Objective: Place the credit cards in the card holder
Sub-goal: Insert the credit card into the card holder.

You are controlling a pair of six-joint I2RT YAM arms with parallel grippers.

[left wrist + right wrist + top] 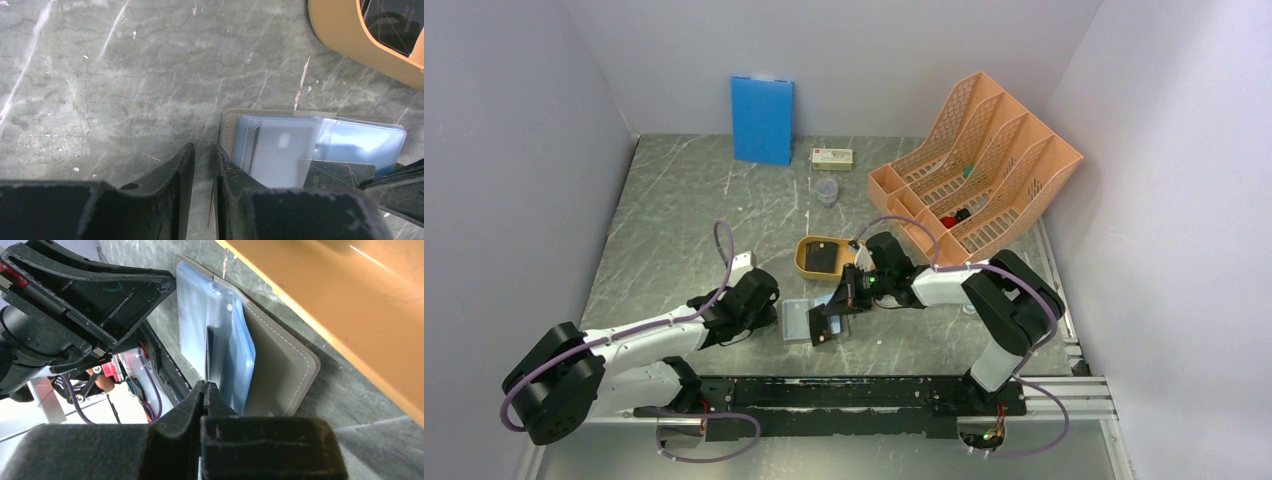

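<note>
The grey card holder (796, 318) lies open on the table, its pale blue pockets (320, 142) facing up. My right gripper (832, 318) is shut on a black credit card (824, 326) and holds it tilted at the pockets. In the right wrist view the gripper (205, 386) holds this card (208, 347) edge-on, its far end between the pocket sleeves of the holder (280, 365). The same card (340, 175) shows in the left wrist view. My left gripper (767, 305) (205, 150) is nearly closed and empty, one finger (227, 170) over the holder's left edge. Another dark card (822, 258) lies in the yellow tray (804, 262).
An orange file rack (979, 165) stands at the back right. A tall blue board (762, 120) leans on the back wall, with a small box (832, 157) and a small cup (826, 190) beside it. The tray's rim (345, 47) lies just beyond the holder.
</note>
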